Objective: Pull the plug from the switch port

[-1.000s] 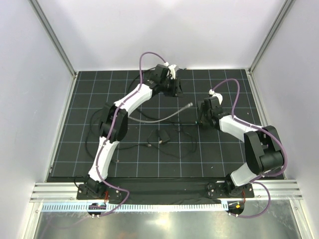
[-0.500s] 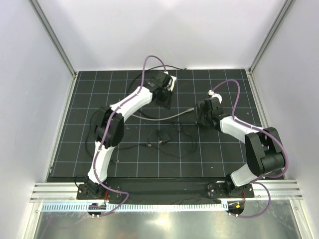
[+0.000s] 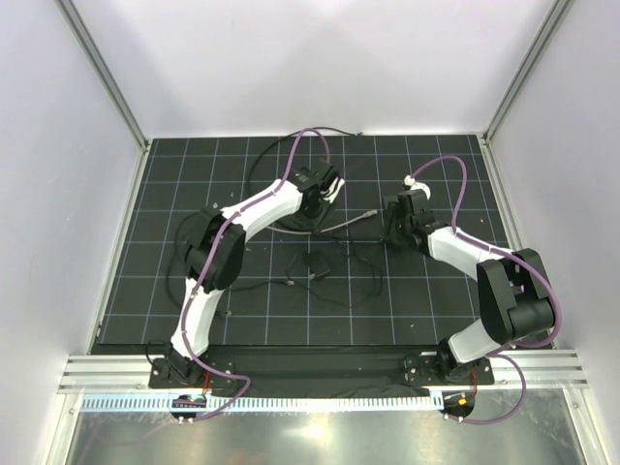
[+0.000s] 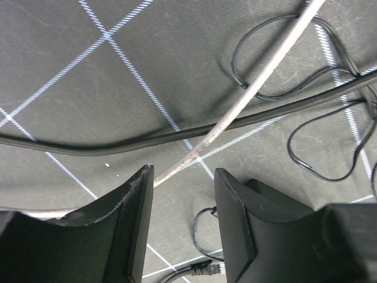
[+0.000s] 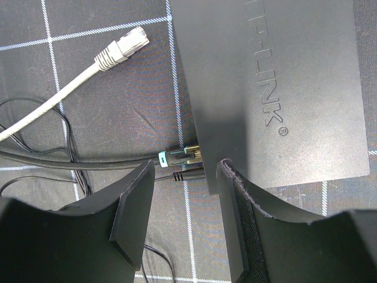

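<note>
Toward the far right of the black gridded mat [image 3: 194, 165]: the flat matte-black rectangular switch box [image 5: 265, 88], lying under the right gripper [image 5: 187, 170], whose jaws stand apart over one corner of the box and clamp nothing that I can see. The switch port belongs to the box's long edge facing the middle of the mat; the sockets themselves are hidden from above. The pale grey network cable [image 4: 235, 112] ends in a pale moulded plug [image 5: 126, 44]; this plug lies free on the mat, near that edge and touching no socket. A second, teal-collared plug [image 5: 177, 157] on a thick black cable [image 5: 88, 160] remains seated in the same edge.

Change over the last second: the left gripper [image 4: 181, 175] has come back from the mat's far edge toward its middle; the grey cable has settled lower with it; its fingers have spread and now stand apart above the cable, gripping nothing.

Reading: the plug is out of the port and has been let go; the pull appears done, with only the withdrawal of the arms left.
</note>
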